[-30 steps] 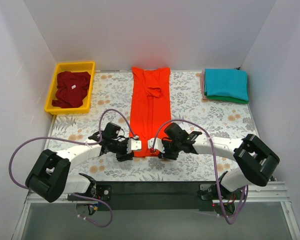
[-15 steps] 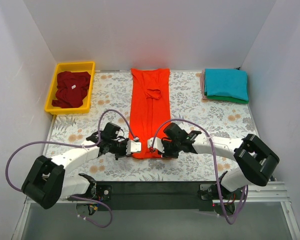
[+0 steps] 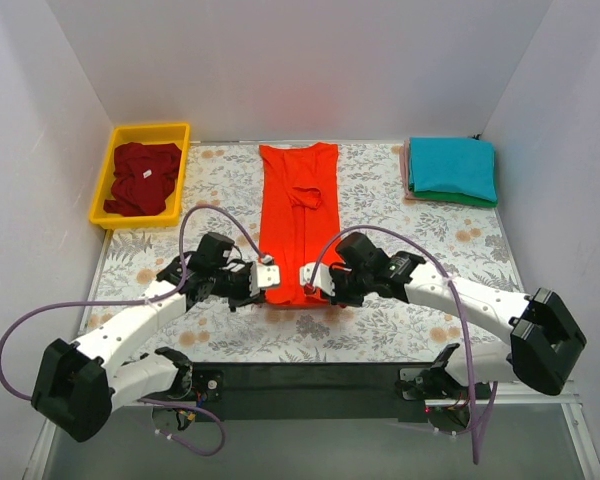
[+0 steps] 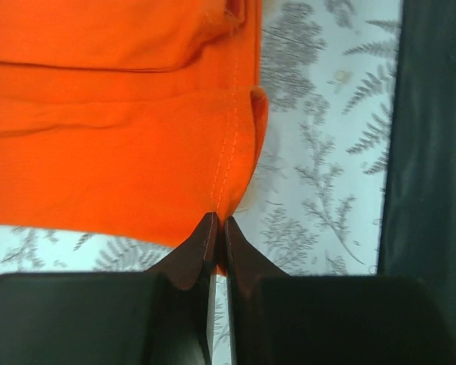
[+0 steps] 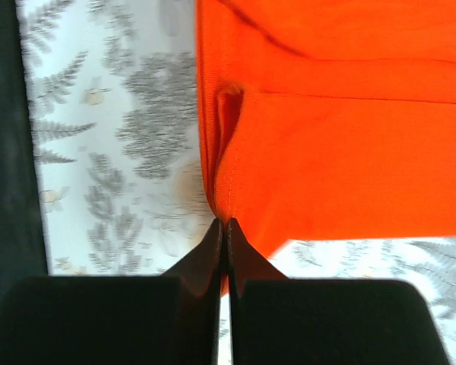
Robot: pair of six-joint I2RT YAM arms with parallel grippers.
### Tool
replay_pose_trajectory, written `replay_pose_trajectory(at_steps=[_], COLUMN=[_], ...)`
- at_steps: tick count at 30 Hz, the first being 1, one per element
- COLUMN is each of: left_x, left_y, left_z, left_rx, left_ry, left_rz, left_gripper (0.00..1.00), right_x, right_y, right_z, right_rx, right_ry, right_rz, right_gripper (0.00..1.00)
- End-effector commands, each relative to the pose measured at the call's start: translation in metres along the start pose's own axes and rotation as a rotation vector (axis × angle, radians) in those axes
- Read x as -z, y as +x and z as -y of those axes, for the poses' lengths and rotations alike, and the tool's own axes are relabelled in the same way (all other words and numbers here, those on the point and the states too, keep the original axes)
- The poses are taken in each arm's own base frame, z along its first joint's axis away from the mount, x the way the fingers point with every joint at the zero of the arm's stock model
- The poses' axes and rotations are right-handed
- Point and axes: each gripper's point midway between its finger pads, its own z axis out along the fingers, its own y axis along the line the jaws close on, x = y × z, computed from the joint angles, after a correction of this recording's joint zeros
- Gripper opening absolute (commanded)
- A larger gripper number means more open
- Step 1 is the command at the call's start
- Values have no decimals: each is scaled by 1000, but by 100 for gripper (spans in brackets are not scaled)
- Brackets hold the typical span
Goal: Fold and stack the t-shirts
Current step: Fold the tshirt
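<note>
The orange-red t-shirt (image 3: 298,220) lies as a long narrow strip down the middle of the table, sleeves folded in. My left gripper (image 3: 267,280) is shut on its near left hem corner (image 4: 228,190). My right gripper (image 3: 308,279) is shut on its near right hem corner (image 5: 228,190). Both hold the hem a little above the table cloth. The maroon t-shirt (image 3: 143,177) lies crumpled in the yellow bin (image 3: 107,190). The teal t-shirt (image 3: 453,167) lies folded on the green t-shirt (image 3: 460,199) at the back right.
The floral table cloth (image 3: 400,230) covers the table. White walls close in the back and both sides. A dark strip (image 3: 310,375) runs along the near edge by the arm bases.
Both grippers have lifted the shirt's near hem. The shirt's far end has slid a little toward the near edge.
</note>
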Motion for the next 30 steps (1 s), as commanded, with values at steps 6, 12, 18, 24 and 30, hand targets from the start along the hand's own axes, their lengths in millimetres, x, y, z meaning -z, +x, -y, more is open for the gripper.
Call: replay_pose_trajectory(at_steps=[6,12,18,24,30], left_x=[23,12,2,-7,-16], left_y=[-36,-34,-30,-26,-23], left_z=[-113,-165,-219,-263,-302], left_rx=[29,-15,-32,-44,-54], left_ry=[-191,-230,-282,-319,-375], left_rz=[81,79,81,81,86], left_gripper=[0,0,0,0,0], right_x=[17,9,6,1,-10], right_y=[-20,-13,-21,-20,-12], right_z=[90,148,203,246,286], right_rx=[77,100,135,148,142], right_ry=[124,160,198,231,259], right_rz=[-11,-38,-28,-26,-29], right_gripper=[1,1,1,1,1])
